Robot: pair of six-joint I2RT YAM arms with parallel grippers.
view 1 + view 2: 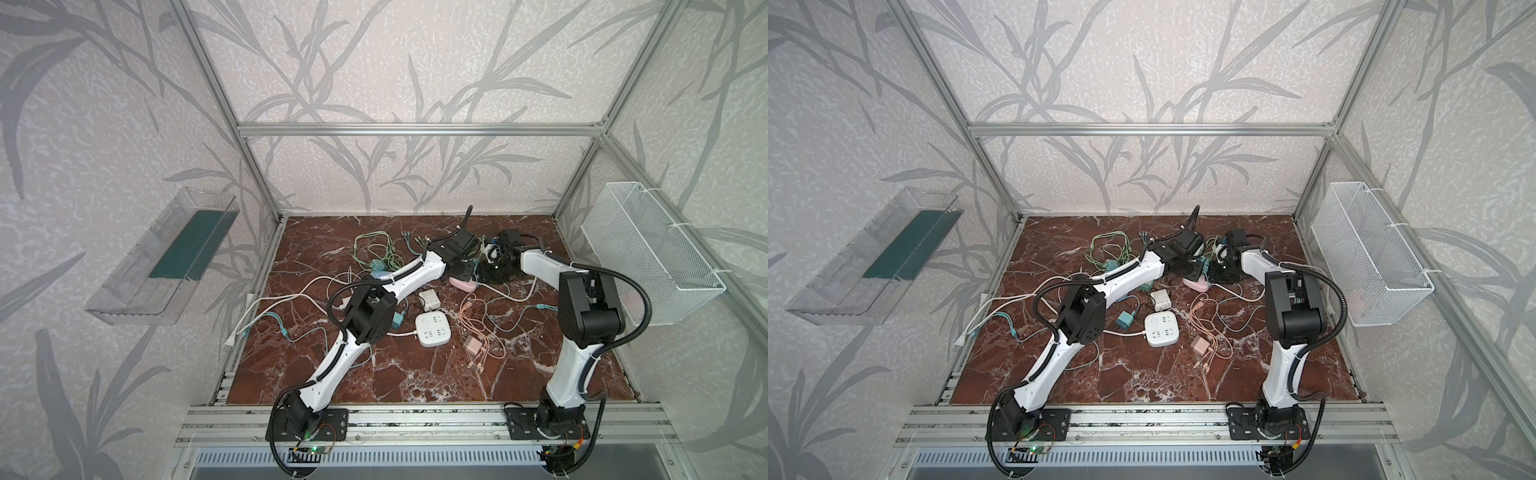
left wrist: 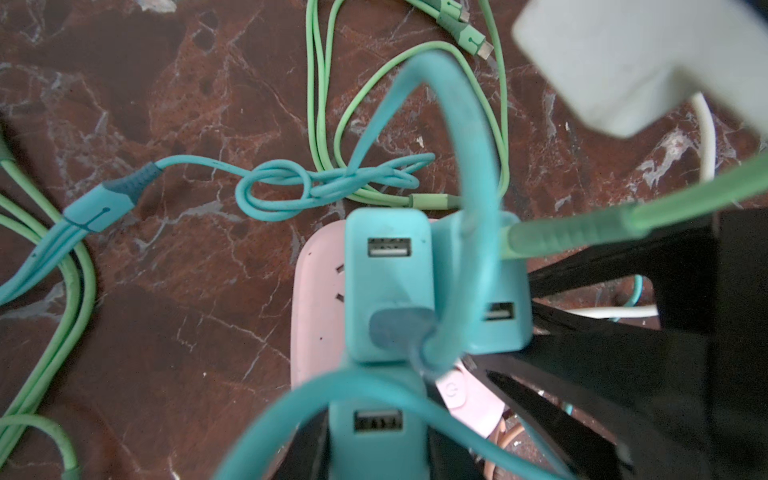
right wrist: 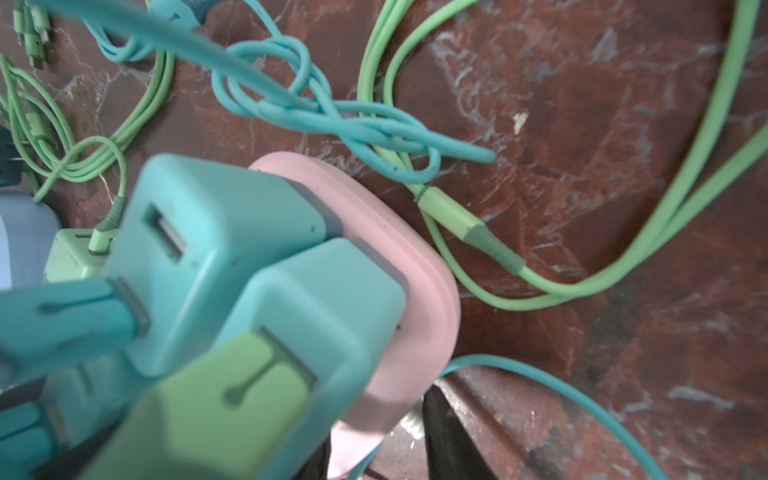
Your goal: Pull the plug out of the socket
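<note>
Three teal cube chargers crowd the pink socket (image 1: pixel 464 285), which lies on the marble table (image 1: pixel 395 374) just past its middle toward 1 o'clock in both top views. From the socket, a white power strip (image 1: pixel 433 329) sits at 7 o'clock with a white adapter (image 1: pixel 429 299) between the two. A pink charger (image 1: pixel 471 344) with its pink cables lies at 6 o'clock, and green cable loops (image 1: pixel 374 249) spread at 10 o'clock. A wire basket (image 1: pixel 648 253) hangs on the wall at 3 o'clock and a clear tray (image 1: pixel 166 257) at 9 o'clock.

Both arms meet over the socket and hide nearly all of it from above. The wrist views give what the top views cannot. In the left wrist view the teal plug (image 2: pixel 376 428) is a rounded square block with an empty USB port on its face. It is clamped between the black fingers of the left gripper (image 2: pixel 376 457). A flat teal cable (image 2: pixel 473 124) arcs across in front of it from the neighbouring charger (image 2: pixel 388 282), and the third charger (image 2: pixel 515 291) carries a green lead (image 2: pixel 582 232). Whether the plug's prongs sit in the socket is hidden.

The right wrist view shows the right gripper (image 3: pixel 374 455) with its jaws narrow about the socket's edge. One finger (image 3: pixel 451 436) is just beside the pink rim, and I cannot tell whether the jaws pinch it.
</note>
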